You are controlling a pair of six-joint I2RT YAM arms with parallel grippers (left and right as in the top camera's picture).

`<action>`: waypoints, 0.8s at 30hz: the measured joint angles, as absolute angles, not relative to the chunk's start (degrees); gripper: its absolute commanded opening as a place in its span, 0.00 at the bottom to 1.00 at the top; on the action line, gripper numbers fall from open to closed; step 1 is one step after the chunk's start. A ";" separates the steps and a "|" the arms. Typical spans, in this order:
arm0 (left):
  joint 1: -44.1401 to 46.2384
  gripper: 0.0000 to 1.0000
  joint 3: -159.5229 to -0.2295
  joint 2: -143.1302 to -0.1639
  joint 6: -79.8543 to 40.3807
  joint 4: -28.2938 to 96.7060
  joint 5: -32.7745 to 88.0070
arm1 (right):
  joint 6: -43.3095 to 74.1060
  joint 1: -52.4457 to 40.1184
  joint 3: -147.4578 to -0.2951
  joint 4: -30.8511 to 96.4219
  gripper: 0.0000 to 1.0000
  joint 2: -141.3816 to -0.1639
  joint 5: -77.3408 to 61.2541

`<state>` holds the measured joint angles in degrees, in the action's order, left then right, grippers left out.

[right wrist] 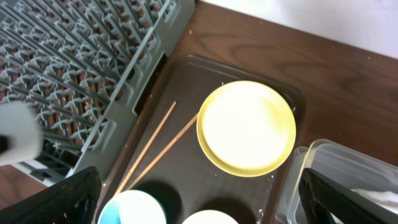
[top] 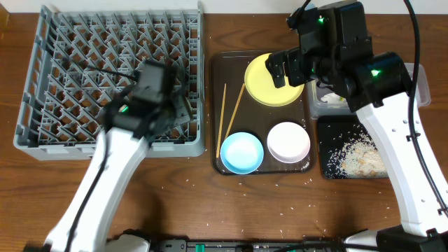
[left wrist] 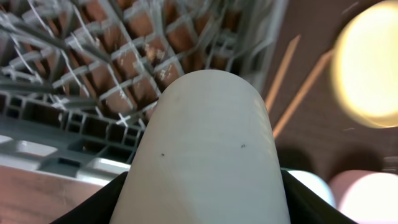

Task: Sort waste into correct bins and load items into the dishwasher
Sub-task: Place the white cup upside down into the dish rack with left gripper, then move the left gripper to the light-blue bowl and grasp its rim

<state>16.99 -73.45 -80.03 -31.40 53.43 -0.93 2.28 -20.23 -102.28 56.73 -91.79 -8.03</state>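
My left gripper [top: 157,105] is shut on the small white cup [left wrist: 211,149] and holds it over the front right part of the grey dish rack [top: 70,84]. My right gripper [right wrist: 205,205] is open and empty. It hovers over the brown tray, near the yellow plate [top: 269,87], which also shows in the right wrist view [right wrist: 247,127]. The chopsticks [top: 231,108], blue bowl [top: 241,152] and white bowl [top: 288,141] lie on that tray. The napkin [top: 332,98] is in the clear tub [top: 420,84]. Rice [top: 364,157] lies in the black tray [top: 325,126]. The snack wrapper is out of view.
The dark brown serving tray [top: 227,70] sits between the rack and the two bins. Loose rice grains are scattered on the wooden table [top: 245,203] in front of it. My right arm crosses above the clear tub and black tray.
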 measured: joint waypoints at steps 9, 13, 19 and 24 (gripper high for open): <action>17.37 0.34 -73.45 -93.76 -31.22 54.35 -1.26 | 2.07 -20.23 -102.28 57.69 0.99 -91.79 -7.90; 17.37 0.59 -73.45 -96.92 -31.22 55.33 -1.26 | 2.04 -20.23 -102.28 57.82 0.99 -91.79 -7.88; 17.37 0.82 -73.45 -98.91 -31.09 55.24 -1.21 | 2.04 -20.23 -102.28 57.87 0.99 -91.79 -7.88; 17.37 0.83 -73.63 -98.83 -30.89 56.25 -1.26 | 2.04 -20.23 -102.28 57.89 0.99 -91.79 -7.88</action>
